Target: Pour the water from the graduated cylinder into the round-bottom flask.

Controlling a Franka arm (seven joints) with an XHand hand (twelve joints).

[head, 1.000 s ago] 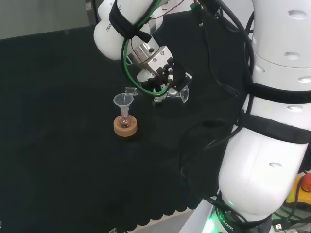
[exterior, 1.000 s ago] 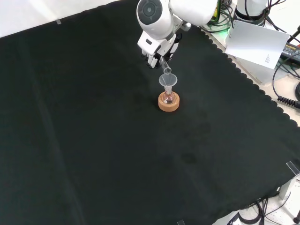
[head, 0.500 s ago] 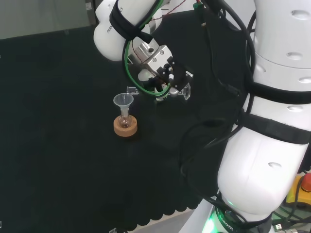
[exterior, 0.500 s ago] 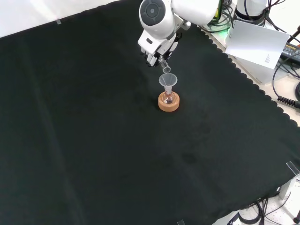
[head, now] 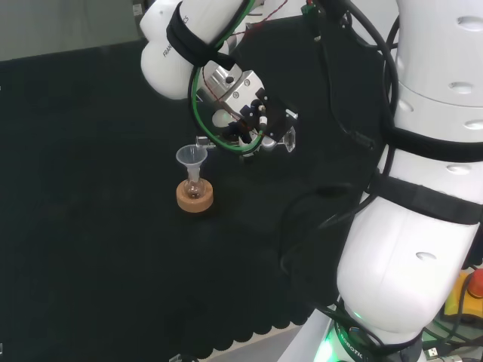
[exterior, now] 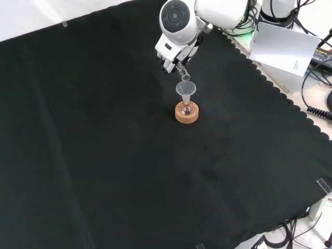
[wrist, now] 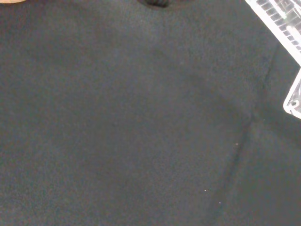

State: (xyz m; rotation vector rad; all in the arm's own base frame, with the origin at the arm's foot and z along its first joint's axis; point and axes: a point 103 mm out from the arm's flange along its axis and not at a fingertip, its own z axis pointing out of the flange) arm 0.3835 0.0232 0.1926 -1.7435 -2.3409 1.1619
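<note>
A small round-bottom flask stands in a cork ring with a clear funnel in its neck. The hand is just right of and above the funnel in the head view, its fingers curled round a clear graduated cylinder. The cylinder lies almost level, with its mouth end close over the funnel's rim. In the front view the hand is behind the funnel, and the cylinder slants down toward it above the flask. The wrist view has the cylinder's marked wall over black cloth.
The arm's big white links fill the right of the head view. A white sheet and cables lie past the cloth's scalloped edge at the front view's upper right. Black cloth spreads wide around the flask.
The hand has lifted a little and turned further, raising the cylinder's base end. The mouth end stays by the funnel. The flask and cork ring have not moved.
</note>
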